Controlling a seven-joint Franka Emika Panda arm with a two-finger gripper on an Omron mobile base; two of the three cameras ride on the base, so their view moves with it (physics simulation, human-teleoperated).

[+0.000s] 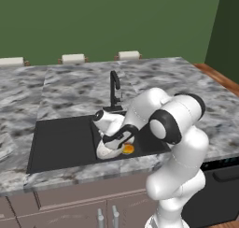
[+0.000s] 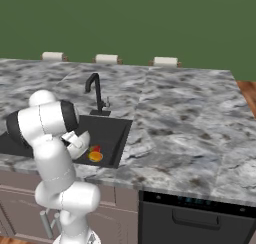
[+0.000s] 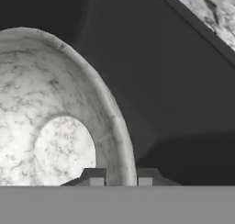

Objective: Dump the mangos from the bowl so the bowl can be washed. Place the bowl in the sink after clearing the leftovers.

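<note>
Bowl (image 3: 55,126) tilted in sink (image 3: 174,103), rim pinched by pincer (image 3: 120,176)

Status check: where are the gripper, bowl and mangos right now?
Gripper pinched on bowl rim, low in sink. Bowl tipped, empty inside. Mangos lying on sink floor beside bowl. Faucet behind, nothing blocking.

Glossy white arm (image 1: 179,166) of rounded, bulging segments with black bands at the joints; two small dark grey fingertips (image 3: 95,176) with paler square pads
</note>
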